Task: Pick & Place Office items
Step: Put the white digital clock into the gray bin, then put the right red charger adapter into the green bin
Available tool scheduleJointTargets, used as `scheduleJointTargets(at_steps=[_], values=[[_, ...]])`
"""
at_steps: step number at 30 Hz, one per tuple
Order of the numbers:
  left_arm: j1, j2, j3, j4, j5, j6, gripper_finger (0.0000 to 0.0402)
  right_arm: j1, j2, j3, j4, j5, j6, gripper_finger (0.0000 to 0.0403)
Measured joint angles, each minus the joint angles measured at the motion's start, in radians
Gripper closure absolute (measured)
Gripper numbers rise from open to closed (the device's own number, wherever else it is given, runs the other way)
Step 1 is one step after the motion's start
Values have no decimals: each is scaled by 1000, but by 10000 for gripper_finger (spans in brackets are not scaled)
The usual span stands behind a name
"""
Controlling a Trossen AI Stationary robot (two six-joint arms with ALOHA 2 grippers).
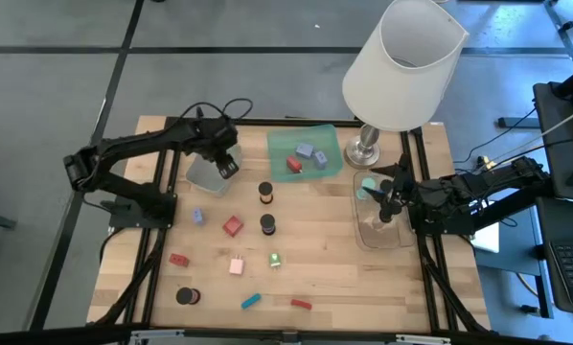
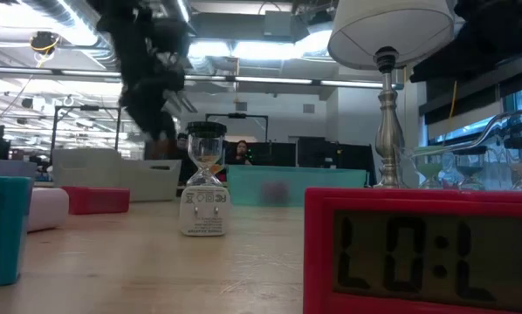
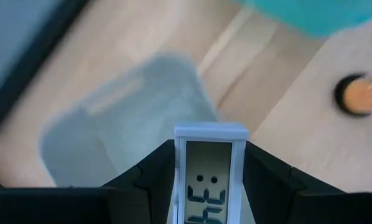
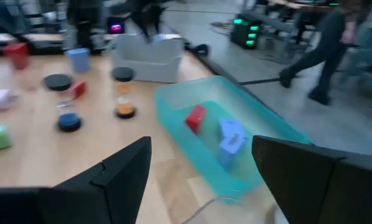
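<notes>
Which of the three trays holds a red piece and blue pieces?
The green tray, at the far middle of the table beside the lamp base. The grey tray sits under the left pincer, the clear tray under the right pincer.

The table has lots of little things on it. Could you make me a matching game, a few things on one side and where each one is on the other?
Things:
1. small white clock
2. red block
3. lamp
4. teal bar

Places:
A. lying in the green tray
B. on the bare wood at the table's front edge
C. held in the left tool above the grey tray
D. standing at the back, beside the green tray

Pairs: 1-C, 2-A, 3-D, 4-B
</notes>
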Motion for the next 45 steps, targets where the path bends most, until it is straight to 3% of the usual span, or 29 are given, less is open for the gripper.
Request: scheduleJointTargets(at_steps=[4, 13, 28, 33, 39, 45], values=[[31, 12, -95, 34, 1, -47, 239, 0, 0, 0, -9, 66, 11, 120], [56, 14, -212, 126, 27, -77, 238, 0, 0, 0, -18, 89, 15, 120], [56, 13, -214, 161, -28, -88, 202, 0, 0, 0, -18, 87, -7, 120], [56, 13, -163, 115, -27, -74, 185, 0, 0, 0, -18, 53, -8, 120], [45, 13, -44, 39, 85, -31, 185, 0, 0, 0, -18, 51, -8, 120], [-46, 12, -20, 42, 231, -109, 186, 0, 0, 0, -18, 51, -8, 120]])
